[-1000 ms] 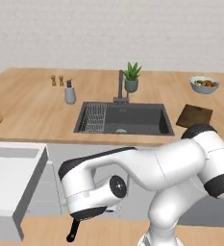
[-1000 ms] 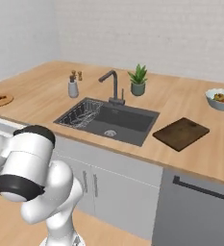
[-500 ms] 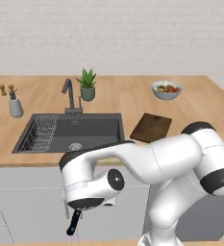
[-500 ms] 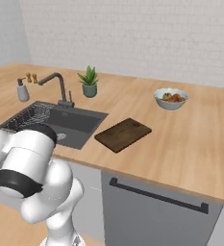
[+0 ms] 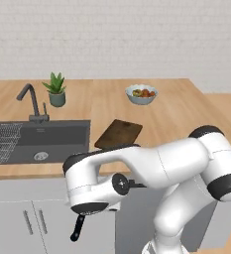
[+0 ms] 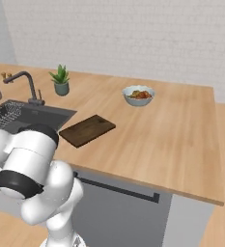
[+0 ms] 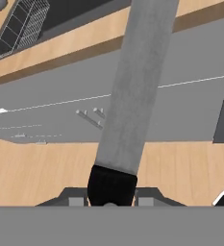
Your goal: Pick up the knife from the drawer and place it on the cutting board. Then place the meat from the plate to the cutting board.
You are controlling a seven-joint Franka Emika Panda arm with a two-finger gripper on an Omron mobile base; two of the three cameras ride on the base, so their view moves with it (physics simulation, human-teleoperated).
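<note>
Pinching the knife (image 7: 132, 91) by its black handle low before the grey cabinets, gripper (image 5: 89, 212) risks snagging blade on counter edge when lifting toward cutting board (image 5: 118, 134).

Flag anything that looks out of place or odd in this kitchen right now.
Only the knife: it hangs below counter height in front of the grey cabinet doors, clamped in the shut gripper. The cutting board lies bare and slightly askew on the counter.
</note>
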